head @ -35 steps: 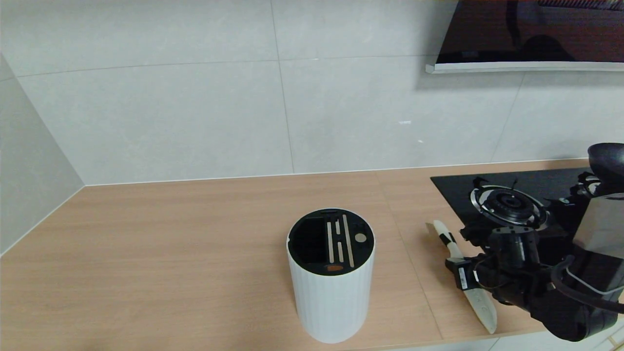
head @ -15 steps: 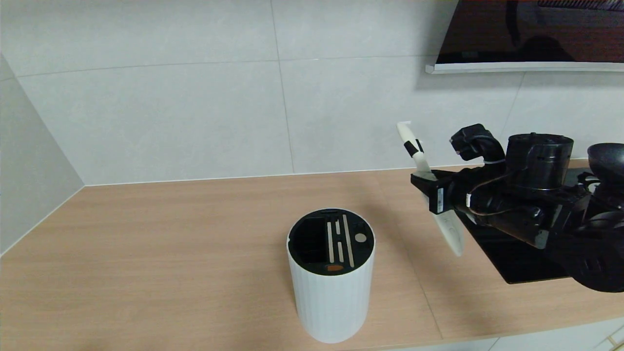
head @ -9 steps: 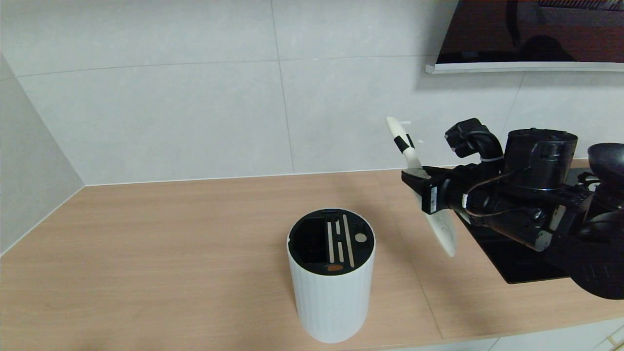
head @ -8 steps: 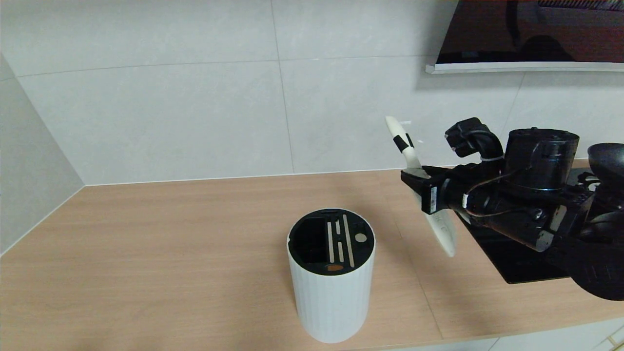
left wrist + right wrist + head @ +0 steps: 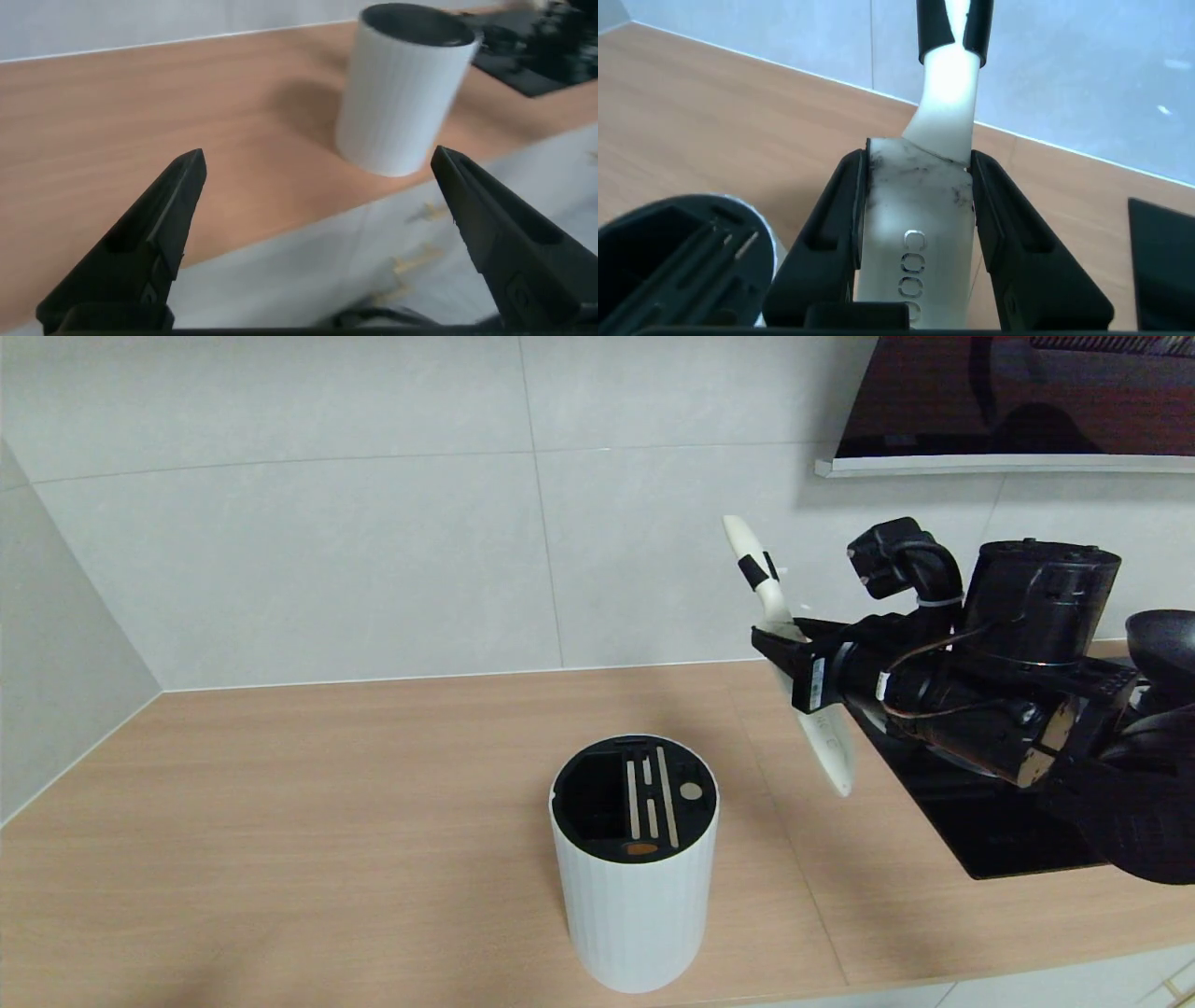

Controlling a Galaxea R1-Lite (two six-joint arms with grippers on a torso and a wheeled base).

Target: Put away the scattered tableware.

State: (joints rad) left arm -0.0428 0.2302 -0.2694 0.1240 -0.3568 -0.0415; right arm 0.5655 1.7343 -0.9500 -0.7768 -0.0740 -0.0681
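The wooden counter (image 5: 327,803) runs under a tiled wall, with the black stove (image 5: 990,840) set into it on my right side. A white ribbed holder (image 5: 635,896) stands upright on the counter near the front edge. Its black top has one wide opening, several narrow slots and a small round hole. My right wrist view catches part of that top (image 5: 682,252) below my claw.

My right claw (image 5: 794,663) hangs in the air to the right of the holder, higher than its top, over the strip of counter beside the stove. It is clamped on the white knife (image 5: 826,747), both fingers pressed flat against the blade where it meets the handle (image 5: 920,224). The knife is tilted, with the black-banded handle up toward the wall and the blade tip pointing down, clear of the counter and apart from the holder.

My left claw (image 5: 318,159) sits near the counter's front edge, fingers spread wide with nothing between them, and the holder (image 5: 402,103) stands beyond it.
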